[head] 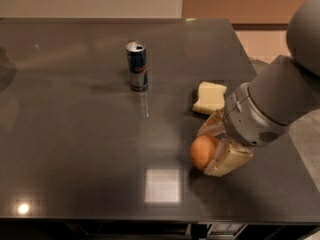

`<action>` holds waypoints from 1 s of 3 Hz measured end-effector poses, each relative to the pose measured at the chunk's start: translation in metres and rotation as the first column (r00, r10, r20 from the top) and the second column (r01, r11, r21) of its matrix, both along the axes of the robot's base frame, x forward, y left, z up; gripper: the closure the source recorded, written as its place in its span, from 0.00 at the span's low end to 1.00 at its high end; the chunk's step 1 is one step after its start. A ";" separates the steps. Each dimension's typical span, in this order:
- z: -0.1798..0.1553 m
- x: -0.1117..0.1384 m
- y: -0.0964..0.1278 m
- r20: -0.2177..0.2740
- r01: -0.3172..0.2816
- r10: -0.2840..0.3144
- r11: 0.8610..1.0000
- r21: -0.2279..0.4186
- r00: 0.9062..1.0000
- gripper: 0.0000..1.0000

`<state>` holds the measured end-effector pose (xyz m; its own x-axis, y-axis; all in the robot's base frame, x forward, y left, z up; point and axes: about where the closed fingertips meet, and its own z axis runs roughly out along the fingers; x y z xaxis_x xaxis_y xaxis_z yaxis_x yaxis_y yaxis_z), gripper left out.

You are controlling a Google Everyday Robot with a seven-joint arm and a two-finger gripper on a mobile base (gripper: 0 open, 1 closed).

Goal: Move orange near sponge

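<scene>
The orange (201, 151) is round and smooth, held between my gripper's two pale fingers at the right front of the dark table. My gripper (207, 152) is shut on the orange, with one finger (212, 127) on its far side and the other (227, 162) on its near side. The sponge (210, 97), a pale yellow foam block, lies flat just beyond the gripper, a short gap away from the orange. My grey arm (280, 99) comes in from the right and hides the table's right edge there.
A blue and silver drink can (137, 66) stands upright left of the sponge, toward the table's middle. The dark glossy table (75, 134) ends at a front edge near the bottom of the view. A bright light reflection (162, 185) lies left of the gripper.
</scene>
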<state>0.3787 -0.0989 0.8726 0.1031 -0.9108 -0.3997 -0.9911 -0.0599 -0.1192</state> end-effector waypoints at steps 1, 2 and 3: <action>0.009 0.027 -0.020 0.027 0.113 -0.113 0.994 -0.008 0.993 1.00; 0.008 0.046 -0.035 0.040 0.200 -0.200 0.980 -0.003 0.979 1.00; 0.006 0.063 -0.045 0.047 0.259 -0.259 0.966 0.012 0.965 1.00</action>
